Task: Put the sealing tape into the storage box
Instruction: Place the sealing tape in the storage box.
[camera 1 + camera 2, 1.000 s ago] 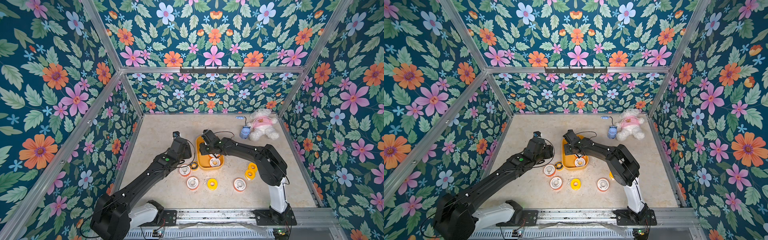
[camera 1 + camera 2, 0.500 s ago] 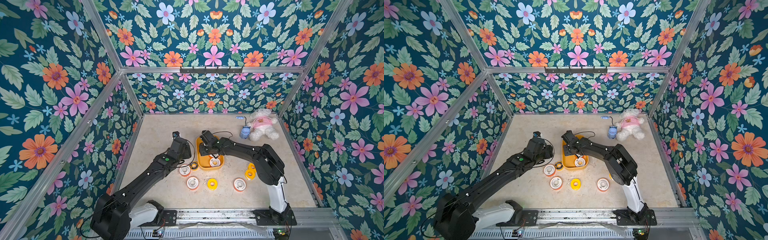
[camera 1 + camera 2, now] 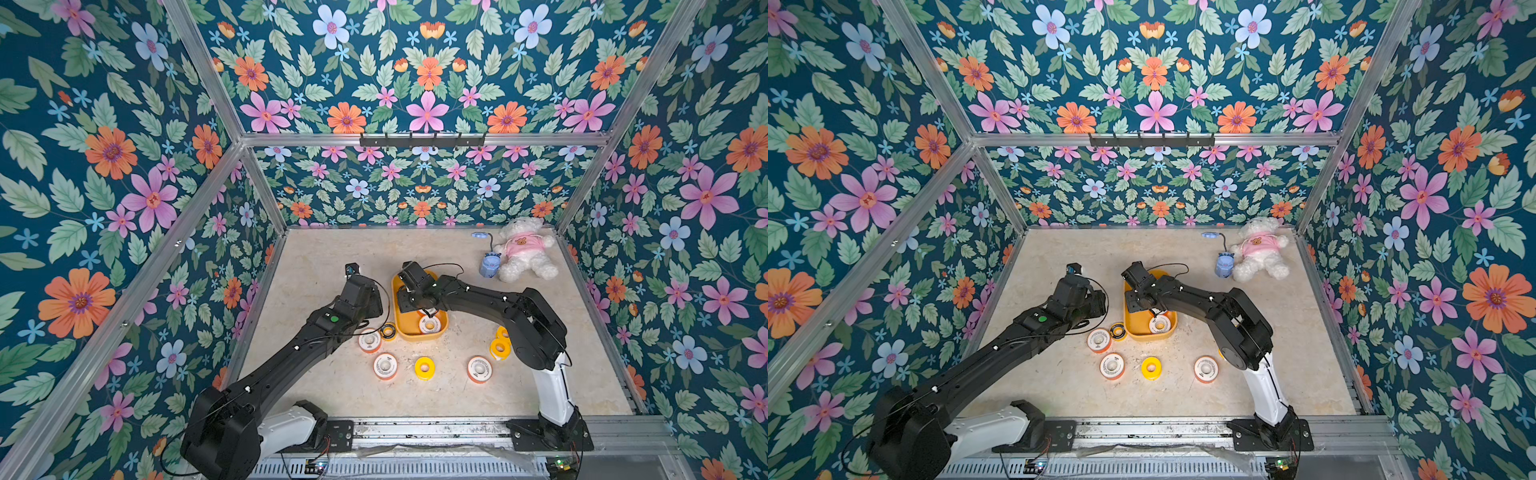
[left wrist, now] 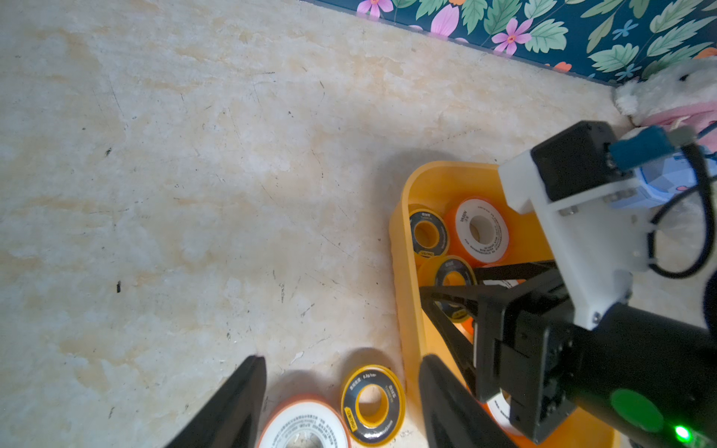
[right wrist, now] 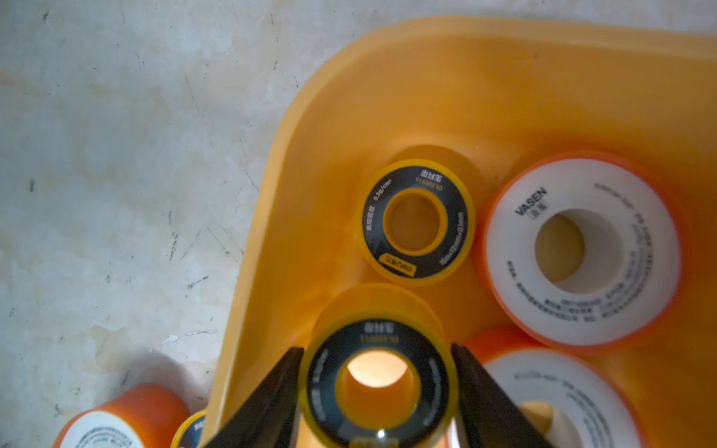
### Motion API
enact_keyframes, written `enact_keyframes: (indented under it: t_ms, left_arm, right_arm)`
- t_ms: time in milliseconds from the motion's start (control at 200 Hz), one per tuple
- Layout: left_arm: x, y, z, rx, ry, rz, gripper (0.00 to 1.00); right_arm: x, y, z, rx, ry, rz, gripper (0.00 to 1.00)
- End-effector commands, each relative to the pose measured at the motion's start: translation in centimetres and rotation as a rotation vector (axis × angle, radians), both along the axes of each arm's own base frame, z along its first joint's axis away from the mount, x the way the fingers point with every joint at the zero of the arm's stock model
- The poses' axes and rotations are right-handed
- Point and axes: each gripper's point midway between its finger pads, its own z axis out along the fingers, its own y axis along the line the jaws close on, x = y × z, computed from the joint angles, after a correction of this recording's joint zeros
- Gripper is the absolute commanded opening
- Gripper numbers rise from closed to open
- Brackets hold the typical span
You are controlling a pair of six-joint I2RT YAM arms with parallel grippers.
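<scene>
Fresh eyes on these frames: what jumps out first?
The loud floral walls boxing in the table hit first. Mid-table, the right pincer reaches into the yellow-orange storage box, fingers either side of a black-and-yellow tape roll, with loose rolls on the near side. A white teddy bear in a pink top lies in the far right corner.
</scene>
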Motion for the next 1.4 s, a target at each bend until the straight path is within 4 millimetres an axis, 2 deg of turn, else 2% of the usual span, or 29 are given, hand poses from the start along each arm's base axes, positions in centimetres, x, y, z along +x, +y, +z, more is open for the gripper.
enact_keyframes:
  t_ms: [0, 235, 430, 590, 780, 955, 1180, 1395]
  left_arm:
    - [-0.1, 0.0, -0.1, 0.011, 0.002, -0.01, 0.68]
    - [-0.1, -0.1, -0.1, 0.011, 0.006, -0.017, 0.69]
    - [-0.4, -0.4, -0.7, 0.022, 0.03, -0.046, 0.69]
    - [-0.8, -0.4, -1.6, 0.031, 0.06, -0.062, 0.69]
    - [-1.4, -0.7, -2.6, 0.028, 0.09, -0.088, 0.69]
    - [-1.9, -0.8, -3.6, 0.034, 0.122, -0.114, 0.69]
    - [-2.3, -1.1, -4.6, 0.034, 0.15, -0.132, 0.69]
    - [-2.7, -1.4, -5.4, 0.031, 0.178, -0.155, 0.69]
  right_arm:
    - [0.0, -0.3, 0.1, -0.02, -0.006, -0.002, 0.64]
    - [0.2, -0.4, 1.0, -0.007, -0.02, -0.016, 0.66]
    - [0.2, -0.5, 4.0, 0.083, -0.045, -0.021, 0.65]
    - [0.9, -2.3, 5.5, 0.124, -0.063, -0.068, 0.63]
    - [2.1, -6.4, 4.7, 0.09, -0.055, -0.18, 0.59]
    - [2.8, -9.3, 4.0, 0.067, -0.052, -0.265, 0.58]
    - [2.9, -10.7, 3.8, 0.073, -0.05, -0.297, 0.59]
    - [3.0, -11.8, 2.3, 0.046, -0.022, -0.327, 0.51]
